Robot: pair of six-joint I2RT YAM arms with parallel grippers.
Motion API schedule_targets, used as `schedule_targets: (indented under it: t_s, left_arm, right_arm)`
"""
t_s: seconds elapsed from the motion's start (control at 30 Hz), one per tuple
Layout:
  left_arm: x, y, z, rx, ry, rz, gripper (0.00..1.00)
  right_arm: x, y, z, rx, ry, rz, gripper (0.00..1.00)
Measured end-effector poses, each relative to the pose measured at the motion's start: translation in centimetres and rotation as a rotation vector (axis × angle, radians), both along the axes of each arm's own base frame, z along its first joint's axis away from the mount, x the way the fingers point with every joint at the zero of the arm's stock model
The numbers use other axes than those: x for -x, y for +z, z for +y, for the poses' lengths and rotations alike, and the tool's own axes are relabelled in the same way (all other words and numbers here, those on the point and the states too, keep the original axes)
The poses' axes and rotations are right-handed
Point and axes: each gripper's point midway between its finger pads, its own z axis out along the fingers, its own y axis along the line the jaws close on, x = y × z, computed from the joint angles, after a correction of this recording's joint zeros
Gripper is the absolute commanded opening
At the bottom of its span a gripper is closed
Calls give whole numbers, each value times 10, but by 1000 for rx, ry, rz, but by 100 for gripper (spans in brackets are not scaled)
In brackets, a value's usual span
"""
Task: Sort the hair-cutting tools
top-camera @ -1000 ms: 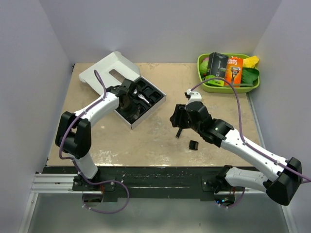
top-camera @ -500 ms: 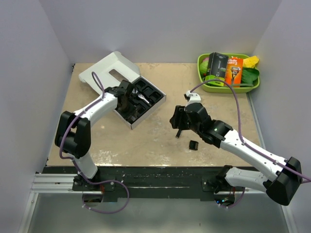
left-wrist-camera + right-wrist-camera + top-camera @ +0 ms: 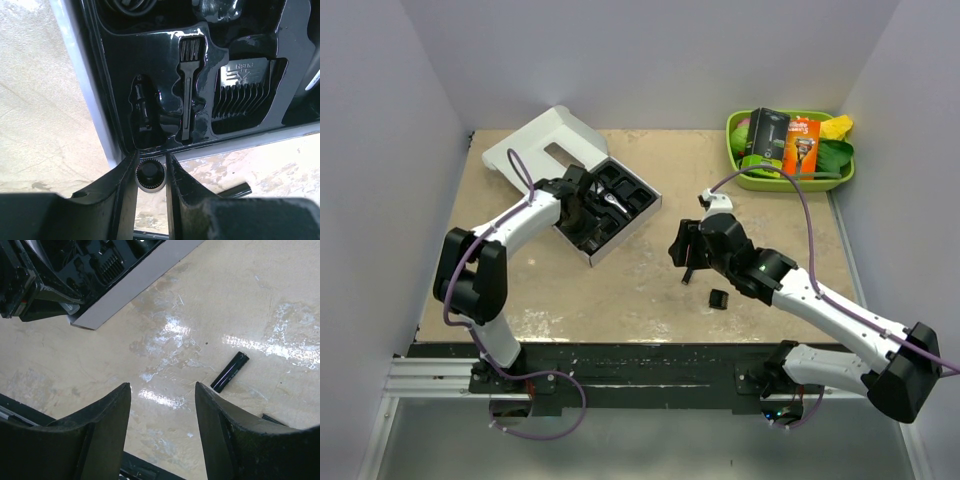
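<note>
My left gripper is shut on a small round black knurled bit with a pale rim, just outside the near corner of the white box. The box's black moulded insert holds a small brush and a black comb attachment. From above, the left gripper is over the box. My right gripper is open and empty above the bare table, with a short black stick to its right. From above, the right gripper hangs over that stick. A small black piece lies close by.
The box's white lid lies open at the back left. A green tray with packaged razors stands at the back right. White walls close in the table on three sides.
My right arm has come down slightly. My left gripper stays at the box, still shut on the round bit.
</note>
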Motion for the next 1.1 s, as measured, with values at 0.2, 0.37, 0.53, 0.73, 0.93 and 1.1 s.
schedule_targets:
  t_s: [0.2, 0.37, 0.53, 0.73, 0.93, 1.1]
  left_arm:
    - [-2, -3, 1, 3, 4, 3, 27]
    - [-3, -3, 1, 4, 5, 4, 29]
    - [-4, -4, 1, 4, 6, 8, 31]
    - [-4, -4, 2, 6, 7, 13, 34]
    - [-7, -3, 3, 9, 13, 13, 37]
    - [-9, -2, 4, 8, 11, 10, 38]
  right_arm:
    - [-1, -4, 1, 7, 0, 7, 58]
    - [-1, -4, 2, 2, 1, 4, 58]
    - [-1, -7, 2, 2, 3, 5, 59]
    - [0, -9, 2, 1, 6, 8, 59]
    - [-1, -8, 5, -7, 13, 6, 60]
    - [0, -9, 6, -7, 18, 12, 61]
